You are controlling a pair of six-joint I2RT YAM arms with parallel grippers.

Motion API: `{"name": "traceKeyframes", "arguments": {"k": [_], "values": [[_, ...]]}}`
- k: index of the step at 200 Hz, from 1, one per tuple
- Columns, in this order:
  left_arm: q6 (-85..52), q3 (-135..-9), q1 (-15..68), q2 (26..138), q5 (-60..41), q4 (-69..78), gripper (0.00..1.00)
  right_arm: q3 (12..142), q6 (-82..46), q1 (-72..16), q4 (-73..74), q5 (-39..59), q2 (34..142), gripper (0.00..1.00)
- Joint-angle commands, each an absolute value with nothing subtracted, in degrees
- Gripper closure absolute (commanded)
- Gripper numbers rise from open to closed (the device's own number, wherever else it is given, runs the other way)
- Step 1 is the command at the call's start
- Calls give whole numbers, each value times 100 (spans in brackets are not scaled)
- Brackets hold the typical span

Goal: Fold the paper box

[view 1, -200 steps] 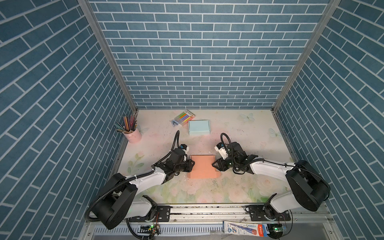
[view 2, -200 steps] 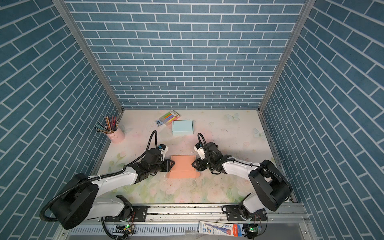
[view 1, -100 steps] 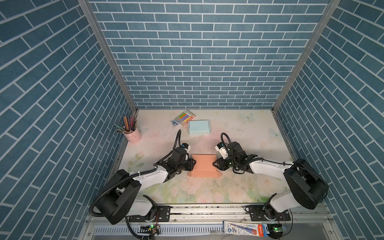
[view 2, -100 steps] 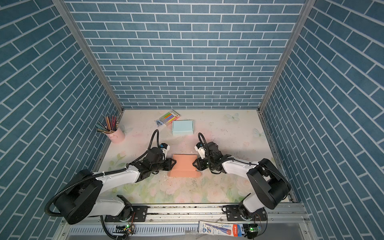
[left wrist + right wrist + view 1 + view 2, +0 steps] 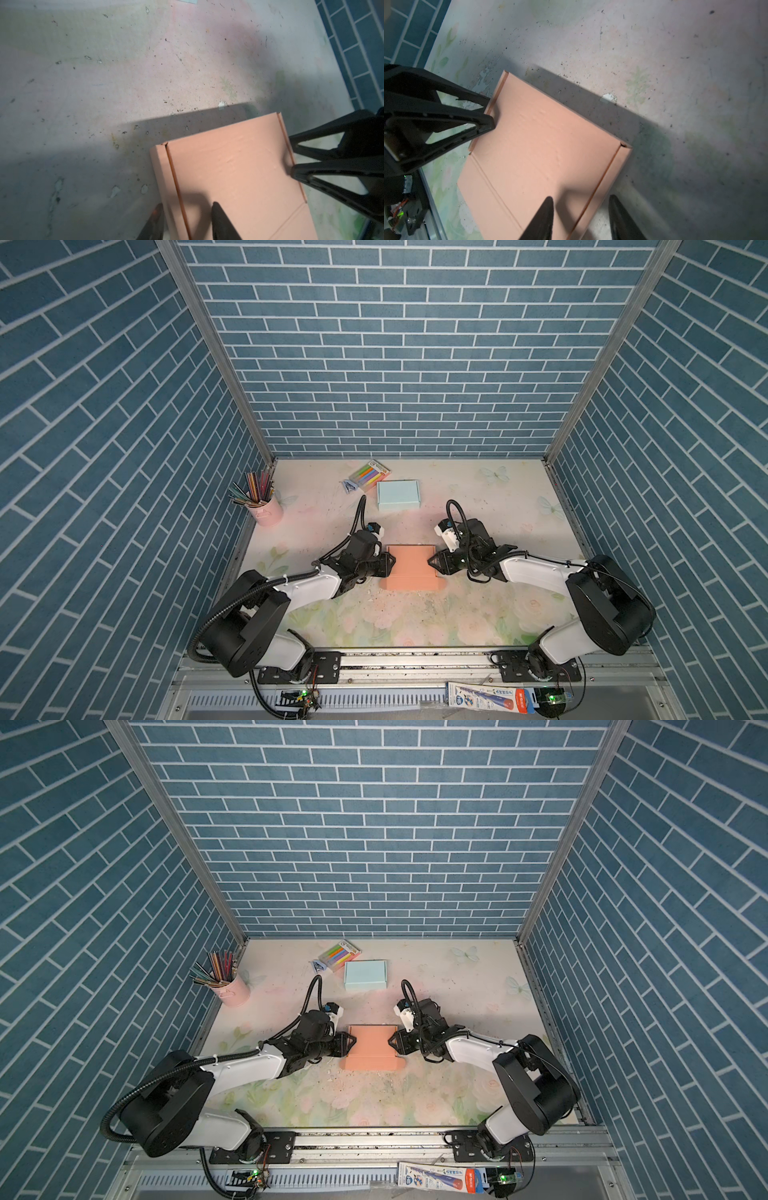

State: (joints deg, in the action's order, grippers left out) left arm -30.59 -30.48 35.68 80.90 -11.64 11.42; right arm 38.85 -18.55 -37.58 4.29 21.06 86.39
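Note:
The paper box (image 5: pixel 411 568) is salmon-coloured and lies flat at the middle of the table, lid down; it shows in both top views (image 5: pixel 372 1048). My left gripper (image 5: pixel 392 564) stands open at its left edge. In the left wrist view that gripper (image 5: pixel 187 209) straddles the box's side fold (image 5: pixel 164 166), one finger over the lid, one outside. My right gripper (image 5: pixel 430 563) is open at the right edge. In the right wrist view it (image 5: pixel 580 202) straddles the box (image 5: pixel 542 145) the same way. Neither pinches the cardboard.
A light blue box (image 5: pixel 398 494) lies behind the salmon one, with a pack of coloured markers (image 5: pixel 370 473) beyond it. A pink cup of pencils (image 5: pixel 266 508) stands at the back left. Brick-patterned walls enclose three sides; a metal rail (image 5: pixel 415 659) runs along the front.
The left gripper has widened its jaws at the box's side. The left gripper has crept slightly towards the box. The box has shifted slightly back and to the right.

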Motion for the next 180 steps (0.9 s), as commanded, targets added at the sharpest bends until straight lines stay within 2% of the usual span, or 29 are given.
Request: {"name": "traceKeyframes", "arguments": {"k": [1,18,37,115,180], "values": [[-2999,-3014,3602,7831,-967,955,51,3870,-1854,-3753,201,1968,8251,44],[-2968,-3026,3603,7689,-934,779,43,3792,-1872,-3750,39,1875,7995,37],[-2971,-2998,3609,7464,-955,630,39,3697,-1917,-3762,-108,1837,7762,35],[-3247,-2655,4196,6391,-767,-214,38,3386,-2416,-4281,-647,1672,6915,30],[-3566,-2427,4535,6517,-812,103,32,3158,-2776,-4569,-644,1644,6866,24]]}}
